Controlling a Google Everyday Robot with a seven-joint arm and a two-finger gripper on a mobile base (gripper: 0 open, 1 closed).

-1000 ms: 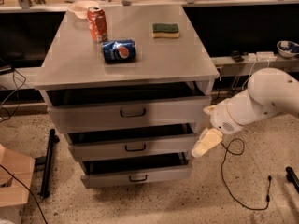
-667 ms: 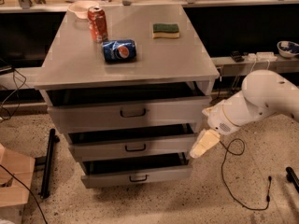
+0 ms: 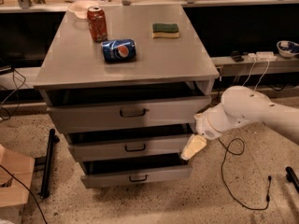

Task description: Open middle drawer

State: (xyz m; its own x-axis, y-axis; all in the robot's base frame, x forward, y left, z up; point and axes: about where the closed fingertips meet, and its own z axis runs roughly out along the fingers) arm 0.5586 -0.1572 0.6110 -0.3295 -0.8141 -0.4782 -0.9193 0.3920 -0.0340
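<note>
The grey metal cabinet has three drawers, all pulled out a little. The middle drawer is the second one, with a shallow wide front and a small dark bail handle. My gripper is at the right end of the middle drawer's front, by its corner, on the white arm that comes in from the right. It is well to the right of the handle.
On the cabinet top stand a red can, a blue can on its side and a green-yellow sponge. A black cable lies on the floor at the right, a black bar and a cardboard box at the left.
The arm and gripper have shifted slightly left, closer to the right end of the middle drawer. The drawers look unchanged.
</note>
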